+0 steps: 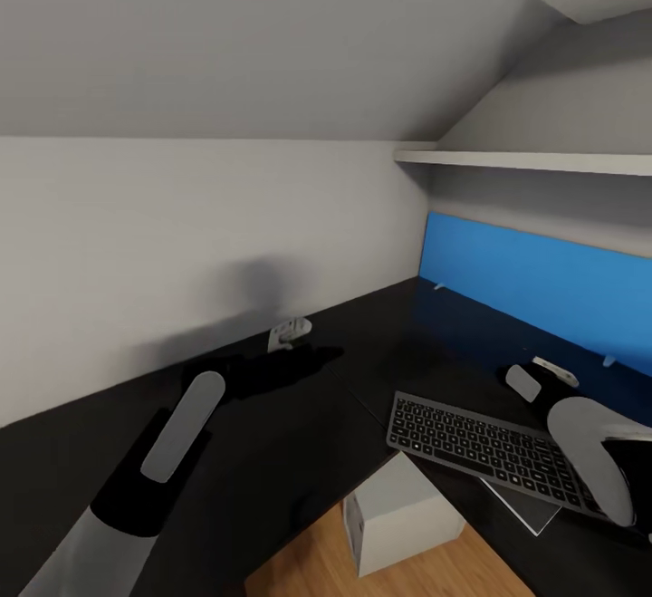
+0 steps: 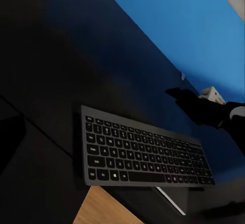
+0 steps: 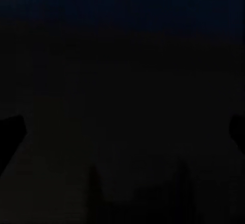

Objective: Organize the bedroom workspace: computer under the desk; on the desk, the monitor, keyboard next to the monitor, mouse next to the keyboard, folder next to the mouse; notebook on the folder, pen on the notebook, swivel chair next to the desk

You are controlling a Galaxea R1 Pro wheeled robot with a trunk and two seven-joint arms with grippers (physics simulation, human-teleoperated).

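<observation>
One keyboard (image 1: pixel 489 452) lies on the desk (image 1: pixel 299 434), overhanging its front edge above the computer (image 1: pixel 398 515); we read letters on its keys. Our grippers (image 1: pixel 290 332) (image 1: pixel 552 380) hover nearby, grip state unclear.

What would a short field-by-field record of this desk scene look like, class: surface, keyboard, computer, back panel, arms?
surface: black L-shaped desk
keyboard: keyboard lies on the desk, one corner past the front edge, over a thin flat item
computer: light grey computer on the wood floor below the desk edge
back panel: blue panel behind the desk
left gripper: over the desk corner, fingers hard to read
right gripper: above the desk beyond the keyboard
</observation>
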